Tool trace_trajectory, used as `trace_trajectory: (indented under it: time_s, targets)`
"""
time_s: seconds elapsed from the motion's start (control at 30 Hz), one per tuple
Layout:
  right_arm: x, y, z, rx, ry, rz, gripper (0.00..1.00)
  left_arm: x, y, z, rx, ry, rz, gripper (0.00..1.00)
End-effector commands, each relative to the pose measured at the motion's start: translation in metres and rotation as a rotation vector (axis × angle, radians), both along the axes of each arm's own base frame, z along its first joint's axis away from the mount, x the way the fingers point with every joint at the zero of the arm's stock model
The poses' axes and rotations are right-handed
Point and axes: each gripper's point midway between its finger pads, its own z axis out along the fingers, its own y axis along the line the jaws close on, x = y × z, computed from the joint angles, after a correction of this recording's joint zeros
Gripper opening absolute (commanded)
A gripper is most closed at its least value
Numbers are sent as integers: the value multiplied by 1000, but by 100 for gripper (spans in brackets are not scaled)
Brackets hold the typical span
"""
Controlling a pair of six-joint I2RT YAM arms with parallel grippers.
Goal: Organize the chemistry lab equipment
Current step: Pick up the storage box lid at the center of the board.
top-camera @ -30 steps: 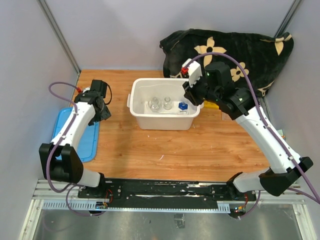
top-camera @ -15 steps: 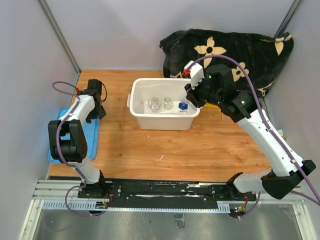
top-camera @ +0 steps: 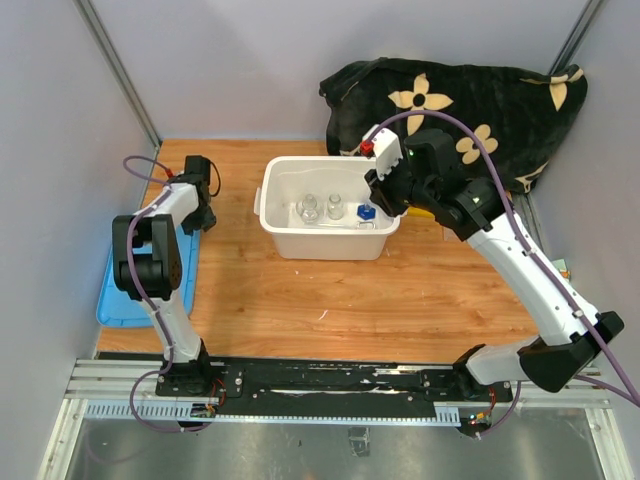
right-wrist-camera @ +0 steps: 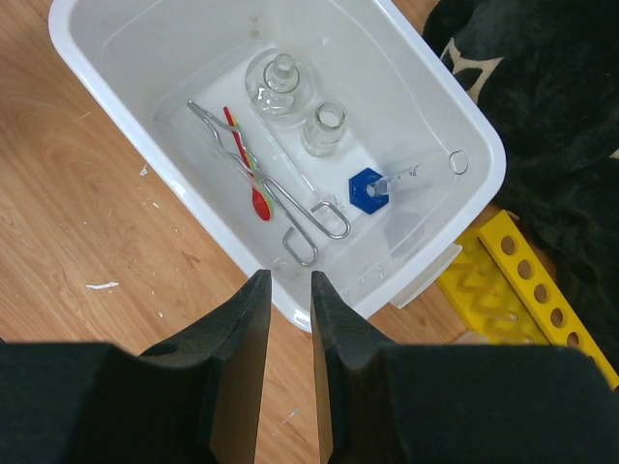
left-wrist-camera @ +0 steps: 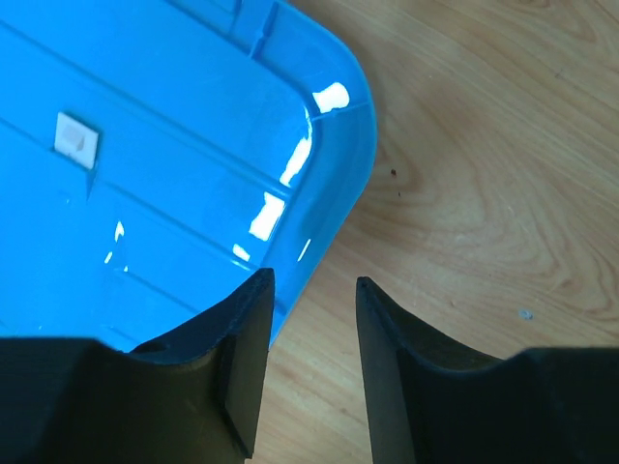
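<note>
Located blue lid [left-wrist-camera: 174,145] lying flat at the left edge of the bench [left-wrist-camera: 484,193], 1 rounded corner turned toward the bench middle. Found left end effector [left-wrist-camera: 311,280] low over that corner, parted, gripping nothing. 1 finger [left-wrist-camera: 242,367] over the lid's rim, the other over bare wood.

Found right end effector [right-wrist-camera: 290,277] above the near rim of the white tub [right-wrist-camera: 126,48], narrowly parted, empty.

Logged inside the tub, toward the far edge of the bench:
- 2 small glass beakers [right-wrist-camera: 279,85]
- metal tongs [right-wrist-camera: 290,208]
- red-tipped stick [right-wrist-camera: 260,203] lying across the tongs
- 1 blue-based measuring cylinder

Logged yellow holed rack [right-wrist-camera: 522,280] outside, just beside the tub's right wall, against the black flowered cloth [right-wrist-camera: 551,116] toward the far-right corner.

Step in hand, judged: taking the lid by its corner rim.

To do it well:
- Centre the rim in the gap before closing. At present it sits off to 1 side, so shift slightly across.
- Reach past the lip for a deep bite, not a tip pinch.
- Close firmly. Thin, glossy plastic, probably prone to pivoting in a corner grip.
- Raise slowly, corner first, then level off.
- Probably best not to cap the tub with the yellow holed rack left outside.
</note>
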Motion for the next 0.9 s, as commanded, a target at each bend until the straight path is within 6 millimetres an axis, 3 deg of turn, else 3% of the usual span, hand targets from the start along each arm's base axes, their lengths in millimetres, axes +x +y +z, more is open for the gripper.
trace_trajectory:
  time_s: [0.0,0.2,0.37,0.47,0.57,0.7,0.87]
  targets:
    - [-1,-2,-7,-31,16,-9,24,17,4,-4,18,-19,-12,43]
    - [-3,-8,-9,-45,16,-25,24,10,11,-24,57,34,5,41]
    - [-5,-11,-12,-58,19,-32,24,9,2,-40,8,17,-3,13]
    - [-5,-15,-11,-70,15,-40,24,16,-10,-34,-67,-24,-12,2]
    - [-4,-17,-11,-82,11,-48,24,33,-22,-3,-136,-135,-23,0]
    - [-5,-17,-12,-79,16,-45,24,63,-37,65,-217,-314,-56,0]
    - [-5,-16,-12,-78,13,-44,25,89,-42,152,-233,-462,-91,0]
